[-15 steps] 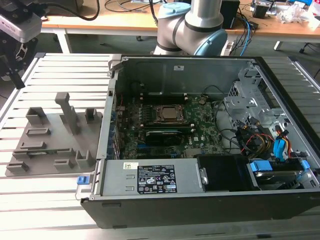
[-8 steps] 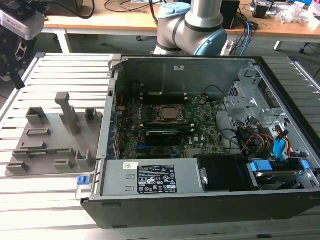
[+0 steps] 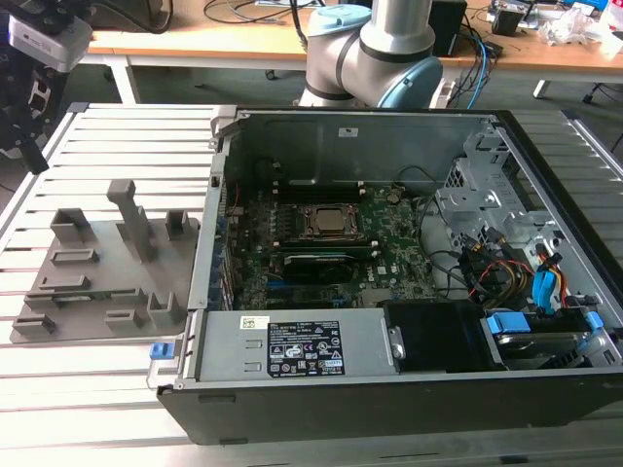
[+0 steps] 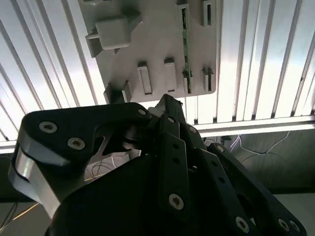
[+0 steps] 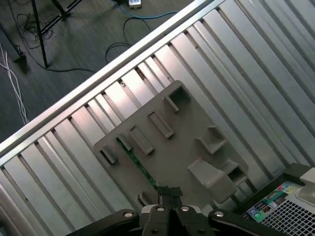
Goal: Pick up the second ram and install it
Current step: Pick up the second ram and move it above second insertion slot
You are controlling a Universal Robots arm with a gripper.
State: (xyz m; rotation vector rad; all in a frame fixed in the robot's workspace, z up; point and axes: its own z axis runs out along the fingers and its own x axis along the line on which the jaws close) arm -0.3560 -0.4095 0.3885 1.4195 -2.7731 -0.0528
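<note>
The second ram (image 5: pixel 140 164) is a thin green stick. It lies in a slot of the grey holder plate (image 5: pixel 182 142), between small grey blocks. In the second wrist view the ram (image 4: pixel 186 46) runs along the plate (image 4: pixel 147 44) near one edge. My gripper (image 5: pixel 169 194) hangs well above the plate with its fingers together and nothing between them. Its black fingers (image 4: pixel 170 105) point toward the plate's near edge. In the exterior view the gripper (image 3: pixel 37 159) is high at the left, above the slatted table. The open computer case (image 3: pixel 389 389) shows the motherboard and its square processor socket (image 3: pixel 331 222).
The holder plate (image 3: pixel 97 282) carries several grey blocks and a tall post (image 3: pixel 131 219). Left of the case lies the slatted aluminium table (image 3: pixel 107 399). A drive cage and cables (image 3: pixel 506 263) fill the case's right side, and a power supply (image 3: pixel 302 345) its front. The arm's base (image 3: pixel 375 49) stands behind.
</note>
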